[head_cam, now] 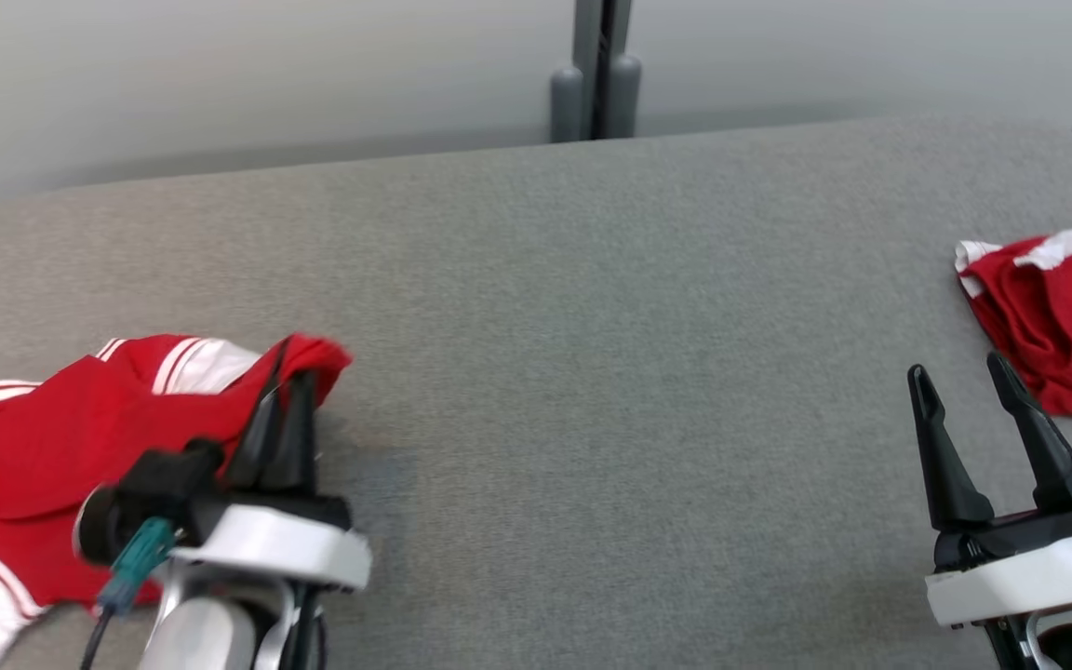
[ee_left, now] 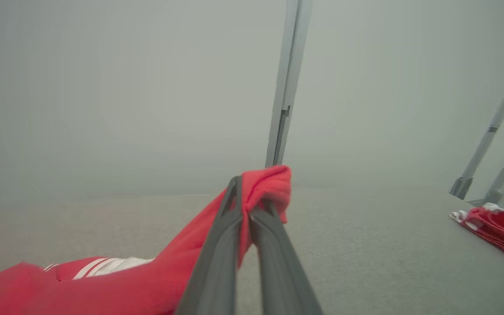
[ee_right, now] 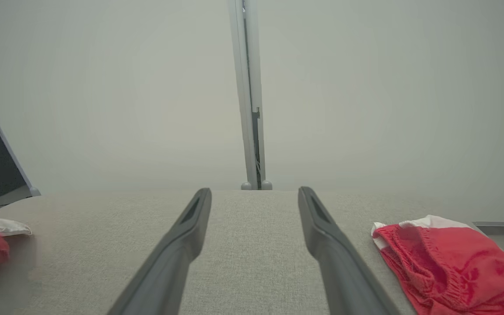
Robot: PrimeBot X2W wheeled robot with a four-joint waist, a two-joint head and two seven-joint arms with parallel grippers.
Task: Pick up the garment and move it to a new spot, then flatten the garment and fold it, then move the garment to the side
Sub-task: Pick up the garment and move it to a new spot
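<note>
A red garment [head_cam: 61, 447] with white stripes lies at the left of the grey table [head_cam: 592, 326]. My left gripper [head_cam: 287, 372] is shut on a raised edge of it, and red cloth [ee_left: 265, 186] bunches around the fingertips [ee_left: 234, 188]. The rest of the garment [ee_left: 103, 284] trails down to the left. My right gripper [head_cam: 959, 372] stands open above the table at the lower right, nothing between its fingers [ee_right: 190, 218]. Its tips [ee_right: 254, 192] point toward the far edge.
A second red and white garment [head_cam: 1057, 316] lies folded at the table's right edge, just right of my right gripper [ee_right: 444, 267]. A grey post [head_cam: 596, 74] rises behind the far edge. More slanted posts [ee_left: 492, 131] stand off to the right.
</note>
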